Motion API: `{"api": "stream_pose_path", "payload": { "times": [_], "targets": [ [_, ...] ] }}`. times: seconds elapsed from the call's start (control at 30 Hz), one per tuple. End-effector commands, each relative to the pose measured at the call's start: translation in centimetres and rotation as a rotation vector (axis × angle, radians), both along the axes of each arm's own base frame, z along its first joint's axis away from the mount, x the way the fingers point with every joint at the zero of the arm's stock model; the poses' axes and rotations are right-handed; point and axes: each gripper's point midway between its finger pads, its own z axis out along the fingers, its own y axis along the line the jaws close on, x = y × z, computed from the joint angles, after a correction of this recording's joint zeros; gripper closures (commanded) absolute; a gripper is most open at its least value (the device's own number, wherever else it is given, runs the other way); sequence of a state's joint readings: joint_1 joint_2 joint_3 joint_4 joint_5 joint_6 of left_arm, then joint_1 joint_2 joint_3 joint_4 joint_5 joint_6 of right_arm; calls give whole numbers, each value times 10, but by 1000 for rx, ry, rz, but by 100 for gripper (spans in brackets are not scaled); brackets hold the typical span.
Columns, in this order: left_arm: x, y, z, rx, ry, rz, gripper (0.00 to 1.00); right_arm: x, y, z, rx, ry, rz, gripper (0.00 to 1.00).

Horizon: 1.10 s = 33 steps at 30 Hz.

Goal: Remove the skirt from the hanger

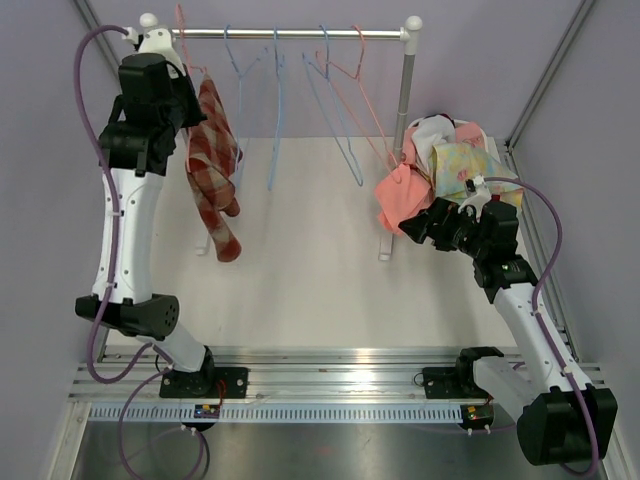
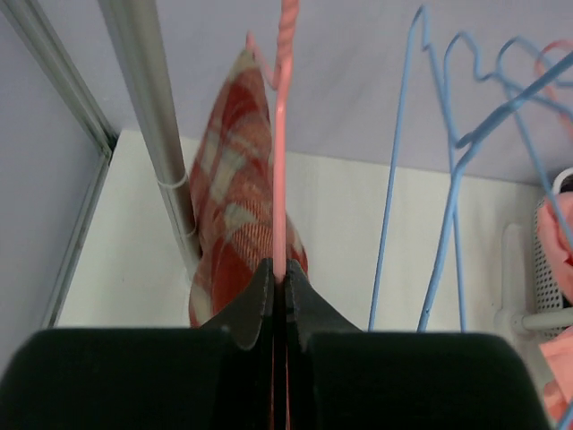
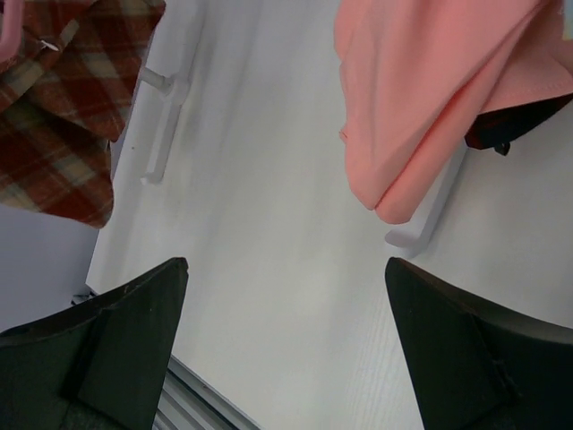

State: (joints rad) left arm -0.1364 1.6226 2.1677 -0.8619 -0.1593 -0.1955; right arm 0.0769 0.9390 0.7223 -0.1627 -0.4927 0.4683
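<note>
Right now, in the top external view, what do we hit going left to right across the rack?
left arm → plaid skirt → blue hangers → clothes pile

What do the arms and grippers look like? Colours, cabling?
White links and black joint housings on the left arm and right arm, each with a looping purple cable. The left gripper and right gripper have matte black wedge-shaped fingers. No markings visible.

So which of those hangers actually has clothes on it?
The pink hanger at the rail's left end, carrying the plaid skirt; the other hangers hang bare.
</note>
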Motion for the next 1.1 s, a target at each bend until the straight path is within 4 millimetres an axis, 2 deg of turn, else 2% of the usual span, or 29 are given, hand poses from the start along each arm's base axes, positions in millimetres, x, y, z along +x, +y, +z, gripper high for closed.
{"api": "stream_pose_path", "payload": {
  "times": [0.0,0.07,0.1,0.13,0.17,0.2,0.23,0.27,0.3,0.33,0.37,0.4,0.43,0.47,0.5,0.53,0.57,0.6,0.63,0.67,0.7,0.73,0.8,0.83,0.9,0.93,1.0,1.07],
  "targets": [
    [-42,-1,96,-45,-261,-29,100,-3,15,35,55,-121,91,1],
    [-52,-2,100,-47,-267,-37,100,-15,31,49,116,-146,203,1],
    [-60,-1,102,-46,-271,-33,100,-16,40,70,153,-216,252,1],
    [-64,-2,102,-46,-268,-36,100,-28,58,87,173,-251,350,1],
    [-65,-2,92,-46,-242,-35,100,-36,72,99,175,-281,400,1],
    [-76,0,96,-48,-254,-30,100,-41,84,104,148,-303,442,1],
    [-81,0,95,-51,-257,-31,100,-56,113,129,143,-354,522,0],
    [-84,0,93,-59,-259,-31,100,-61,127,137,131,-368,555,0],
    [-84,-2,82,-62,-234,-38,100,-67,138,140,107,-363,586,1],
    [-95,-2,86,-68,-252,-42,100,-65,155,162,108,-397,601,0],
    [-98,-2,85,-76,-254,-42,100,-81,178,171,114,-408,664,0],
    [-100,-2,80,-77,-241,-45,100,-88,191,177,100,-423,693,0],
    [-106,-2,82,-79,-247,-47,100,-82,208,195,95,-455,683,0],
    [-108,-2,80,-79,-243,-47,100,-103,231,199,94,-454,748,1],
    [-110,-2,79,-78,-241,-51,100,-109,240,231,108,-530,760,1],
    [-111,-2,75,-77,-233,-52,100,-101,261,221,80,-504,762,1],
    [-117,-1,77,-75,-242,-53,100,-116,279,223,67,-511,804,1],
    [-120,0,77,-74,-244,-53,100,-118,287,247,87,-556,801,1],
    [-122,0,77,-75,-245,-56,100,-110,308,233,59,-529,806,1],
    [-127,0,78,-75,-248,-58,100,-109,317,233,51,-533,804,1],
    [-129,0,78,-76,-250,-62,100,-114,326,247,62,-554,812,1],
    [-131,-1,78,-77,-251,-65,100,-107,346,229,39,-518,829,1],
    [-135,-1,78,-80,-254,-71,100,-110,363,224,29,-508,853,0],
    [-136,-1,78,-79,-254,-74,100,-115,379,222,28,-509,871,0],
    [-140,-1,79,-79,-256,-79,100,-122,391,223,27,-521,887,1],
    [-141,-1,79,-79,-256,-79,100,-125,403,211,13,-504,900,0],
    [-145,-3,82,-84,-265,-91,100,-127,411,208,14,-505,909,1],
    [-149,-3,84,-87,-271,-96,100,-128,420,198,4,-491,914,1]
  ]
}}
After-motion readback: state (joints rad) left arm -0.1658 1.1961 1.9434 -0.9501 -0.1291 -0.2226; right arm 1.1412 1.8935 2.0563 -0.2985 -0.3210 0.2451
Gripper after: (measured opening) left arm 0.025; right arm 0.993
